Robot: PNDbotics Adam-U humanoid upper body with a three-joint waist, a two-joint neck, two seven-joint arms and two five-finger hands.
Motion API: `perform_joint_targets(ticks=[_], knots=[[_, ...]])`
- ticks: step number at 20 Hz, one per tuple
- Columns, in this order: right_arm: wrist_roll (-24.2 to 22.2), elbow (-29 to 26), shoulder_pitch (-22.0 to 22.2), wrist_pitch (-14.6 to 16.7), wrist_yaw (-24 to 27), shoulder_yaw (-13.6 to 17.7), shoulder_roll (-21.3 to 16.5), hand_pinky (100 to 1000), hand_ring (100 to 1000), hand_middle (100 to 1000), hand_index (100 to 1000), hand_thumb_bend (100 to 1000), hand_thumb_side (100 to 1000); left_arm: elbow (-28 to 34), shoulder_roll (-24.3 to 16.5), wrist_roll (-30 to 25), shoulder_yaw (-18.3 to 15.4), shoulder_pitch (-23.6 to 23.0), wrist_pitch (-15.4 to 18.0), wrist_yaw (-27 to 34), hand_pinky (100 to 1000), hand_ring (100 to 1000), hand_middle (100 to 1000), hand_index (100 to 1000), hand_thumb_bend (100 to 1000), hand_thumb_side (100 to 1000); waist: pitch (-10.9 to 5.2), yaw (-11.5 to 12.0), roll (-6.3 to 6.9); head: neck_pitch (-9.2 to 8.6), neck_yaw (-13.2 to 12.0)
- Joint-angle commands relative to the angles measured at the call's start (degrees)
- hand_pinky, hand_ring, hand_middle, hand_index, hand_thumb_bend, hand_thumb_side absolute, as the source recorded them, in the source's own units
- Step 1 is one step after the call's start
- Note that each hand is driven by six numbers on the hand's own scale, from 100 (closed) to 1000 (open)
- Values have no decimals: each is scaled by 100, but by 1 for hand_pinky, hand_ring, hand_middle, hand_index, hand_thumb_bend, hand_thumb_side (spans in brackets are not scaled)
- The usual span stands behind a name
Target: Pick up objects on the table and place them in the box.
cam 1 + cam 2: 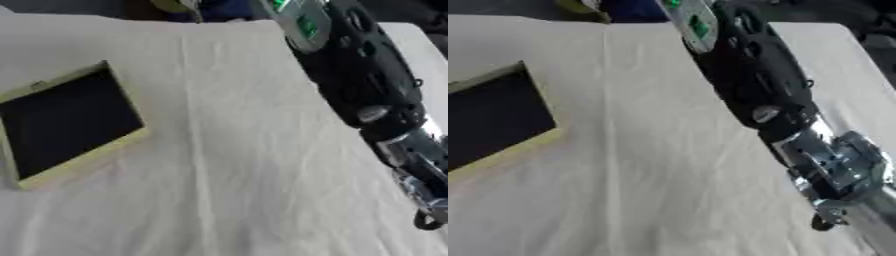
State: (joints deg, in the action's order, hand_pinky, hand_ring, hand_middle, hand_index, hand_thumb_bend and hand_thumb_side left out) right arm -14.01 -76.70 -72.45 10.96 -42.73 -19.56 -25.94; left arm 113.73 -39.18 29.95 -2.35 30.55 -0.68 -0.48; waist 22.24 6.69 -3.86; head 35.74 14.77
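Observation:
The box (83, 167) lies at the left of the table, a shallow square tray with a pale yellow rim and a dark inside in which nothing shows. My right arm (363, 75) crosses the right side, a black shell with a green-lit panel (302, 22) near the top edge and silver joints (833, 165) toward the lower right corner. The arm leaves the picture at the top edge with no hand showing. My left arm and hand are out of view. I see no loose object on the cloth.
A creased white cloth (219, 160) covers the table. At the far edge a yellow-green shape (171, 5) and a blue shape (227, 7) show, too cut off to make out. The table's right edge (859, 50) runs behind the arm.

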Motion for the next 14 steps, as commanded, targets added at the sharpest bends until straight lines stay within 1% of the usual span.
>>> perform_joint_targets(ticks=[1,3,6,9,14], knots=[[-300,-693,-84,16,407,-216,-197,610,502,393,500,301,100,86,-113,56,-103,28,-8,7,836,752,653,802,220,632,-176,12,30,59,48],[-472,-939,-91,-1,604,-330,-164,612,502,394,500,289,100,86,-114,81,-125,26,-5,15,836,753,654,802,224,628,-192,31,30,84,96],[-662,-1076,-117,-58,835,-434,-41,615,502,395,503,271,100,86,-128,112,-158,29,13,22,836,754,655,802,230,621,-205,72,30,114,167],[-793,-1007,-145,-56,923,-532,141,619,504,397,505,258,100,86,-149,127,-191,54,51,25,837,755,657,803,239,610,-203,147,28,148,229],[-948,-776,-135,79,930,-721,425,619,505,399,507,241,100,86,-188,169,-256,92,124,24,837,755,658,803,249,598,-186,286,6,182,344]])
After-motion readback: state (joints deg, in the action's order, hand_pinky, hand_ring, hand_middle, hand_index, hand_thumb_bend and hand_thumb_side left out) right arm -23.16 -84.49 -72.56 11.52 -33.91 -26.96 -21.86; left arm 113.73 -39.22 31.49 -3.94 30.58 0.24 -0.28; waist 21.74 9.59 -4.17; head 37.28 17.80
